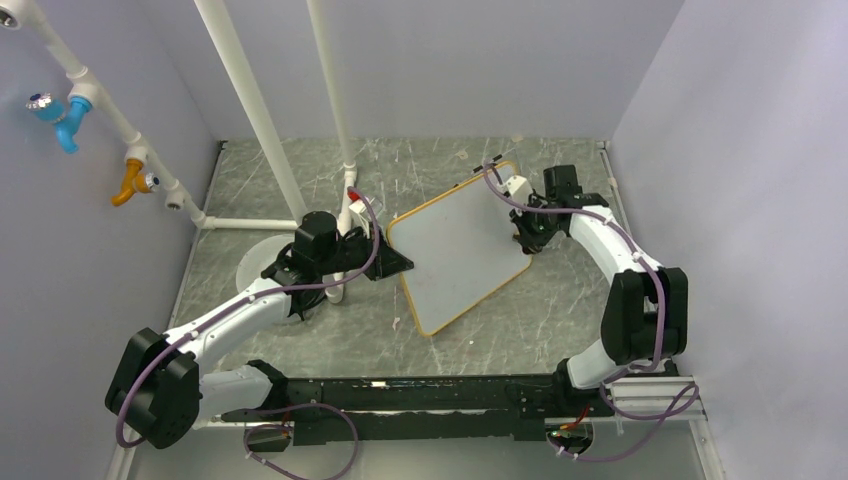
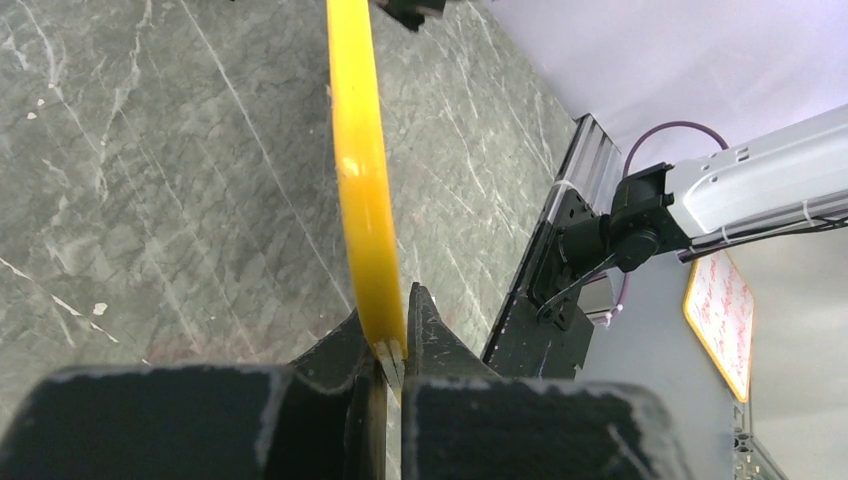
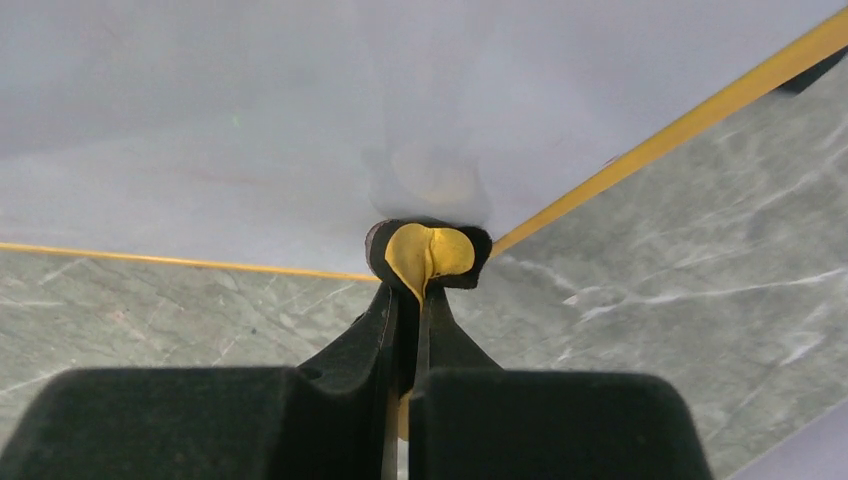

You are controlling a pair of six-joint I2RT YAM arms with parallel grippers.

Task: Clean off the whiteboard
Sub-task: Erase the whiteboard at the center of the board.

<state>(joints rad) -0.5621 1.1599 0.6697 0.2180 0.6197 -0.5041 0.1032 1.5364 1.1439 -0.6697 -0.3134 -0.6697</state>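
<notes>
Table (image 1: 560, 320): grey-green marbled top, lying under both claws.

Board (image 1: 455, 250): white face with a yellow-orange frame, turned corner-on. It sits between the two claws and touches both. The face looks plain, with a faint grey smear just ahead of the right claw. It is tipped up, not lying flat.

Pipe post (image 1: 343, 215): white and upright, just behind the left claw.

Disc (image 1: 255, 265): round and white, behind the left claw and partly under its arm.

Left claw (image 2: 395, 330): fingers pinched shut on the board's frame at the board's left side. In the wrist view the yellow edge runs straight out from the tips, seen edge-on.

Right claw (image 3: 410, 290): fingers pinched shut on a pad.

Pad (image 3: 430, 250): small, yellow with a black rim, sticking out just past the right claw's tips. It is pressed against the board where two frame edges meet, at the corner nearest that claw.
</notes>
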